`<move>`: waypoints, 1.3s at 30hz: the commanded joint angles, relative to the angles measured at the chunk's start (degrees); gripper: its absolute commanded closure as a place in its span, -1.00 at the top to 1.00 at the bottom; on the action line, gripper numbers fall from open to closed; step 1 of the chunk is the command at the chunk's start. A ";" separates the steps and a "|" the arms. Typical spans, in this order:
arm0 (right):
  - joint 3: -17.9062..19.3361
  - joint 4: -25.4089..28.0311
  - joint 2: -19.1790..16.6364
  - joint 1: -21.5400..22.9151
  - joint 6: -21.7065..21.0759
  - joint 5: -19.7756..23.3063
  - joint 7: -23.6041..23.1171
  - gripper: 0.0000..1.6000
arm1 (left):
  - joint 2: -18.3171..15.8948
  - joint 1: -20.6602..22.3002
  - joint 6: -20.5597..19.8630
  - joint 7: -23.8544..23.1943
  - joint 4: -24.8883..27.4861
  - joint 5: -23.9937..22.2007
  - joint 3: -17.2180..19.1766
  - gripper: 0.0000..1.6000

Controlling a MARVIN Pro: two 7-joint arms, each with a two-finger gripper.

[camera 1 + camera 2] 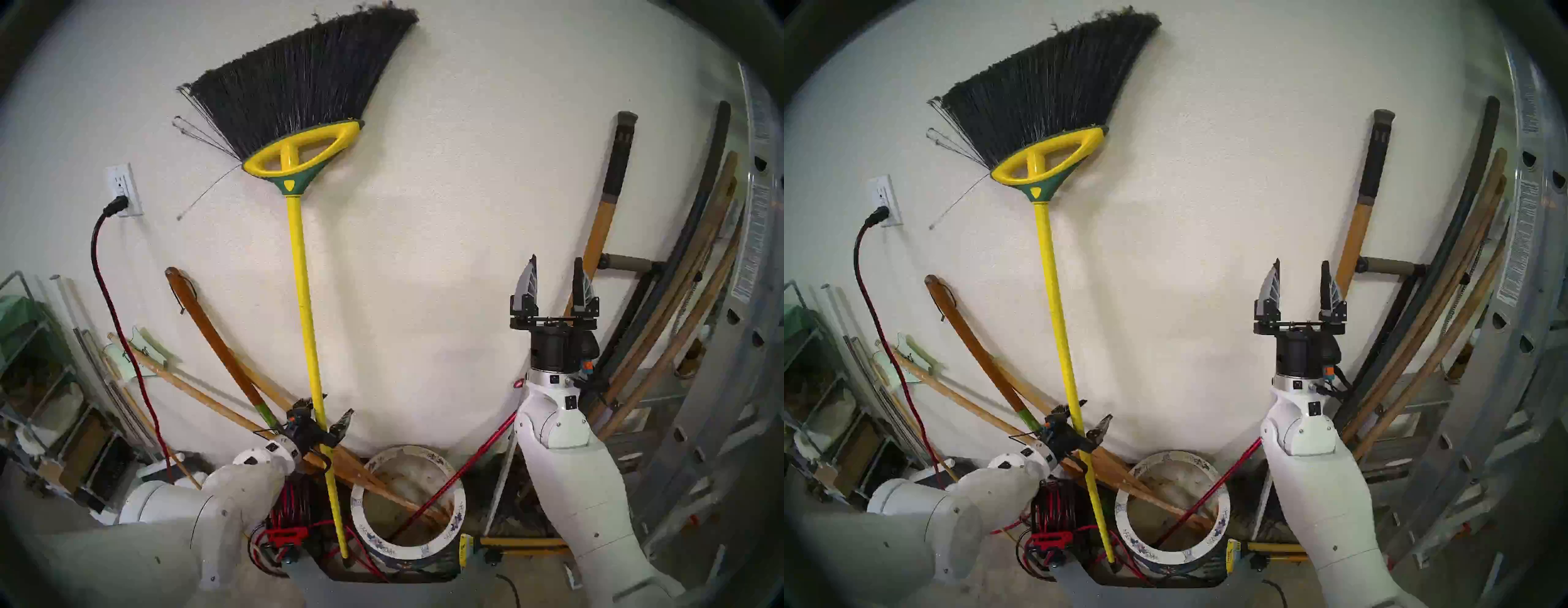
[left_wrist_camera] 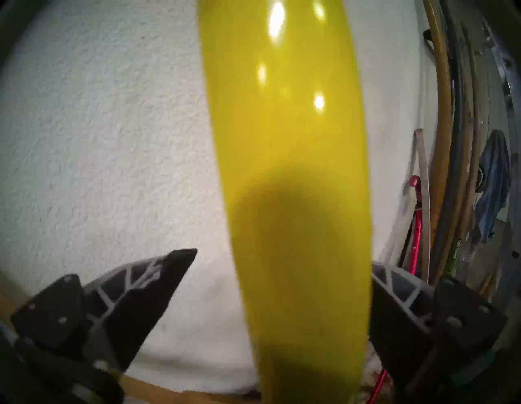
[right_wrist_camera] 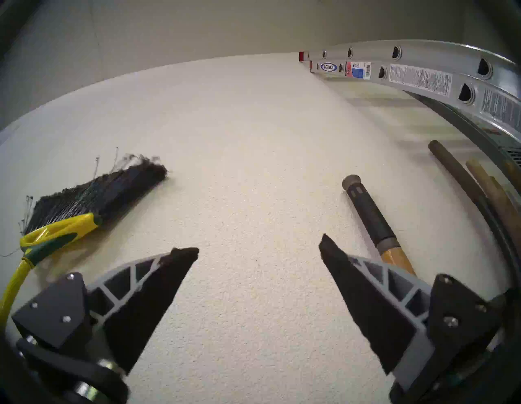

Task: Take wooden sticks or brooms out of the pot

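- Broom with a bright yellow pole, yellow-and-green plastic head and wide fan of black bristles stands bristles-up against the textured white wall, its lower end beside the wide round white ceramic pot with the flower-painted flat rim, apparently just outside it on the pot's left, to the right of the red-and-black cord reel.
- Left gripper straddles the pole low down; in the wrist view one finger sits against the pole, the other stands clear, so the jaws look spread and not yet clamped.
- Right gripper points up at the wall, jaws apart and empty, well away from the broom.
- Brown wooden poles and a thin red rod lie slanted across the pot's mouth.
- Pole looks stiff, glossy and slick, likely light; the bristle head puts the weight high, so the broom probably tips if held loosely at the low end.
- Firm, centred pinch on the bare pole, higher than the present spot if reach allows, seems the safest hold; the bristles are too soft to grasp.
- Cord loops on the reel could snag the pole's tip.
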State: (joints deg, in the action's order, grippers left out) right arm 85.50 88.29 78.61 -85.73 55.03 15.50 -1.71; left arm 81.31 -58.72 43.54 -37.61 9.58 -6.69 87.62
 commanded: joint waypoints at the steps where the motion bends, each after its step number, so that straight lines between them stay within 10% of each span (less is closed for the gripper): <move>1: 0.75 0.53 2.20 -0.30 -0.03 -0.83 -1.15 1.00 | 0.78 1.72 1.37 -0.93 0.34 -0.16 0.06 1.00; 22: 2.87 0.34 4.57 -0.36 -0.03 -0.79 -4.22 1.00 | 1.03 1.39 11.22 -7.18 5.01 -4.42 4.66 1.00; 39: 3.59 0.23 5.30 -0.33 -0.03 0.15 -6.03 1.00 | 2.21 -2.54 11.46 -15.66 18.12 -11.98 9.82 1.00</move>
State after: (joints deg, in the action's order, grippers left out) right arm 89.16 88.43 83.40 -86.20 55.03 15.56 -7.36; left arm 82.27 -60.92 54.91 -50.06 21.31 -15.31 95.90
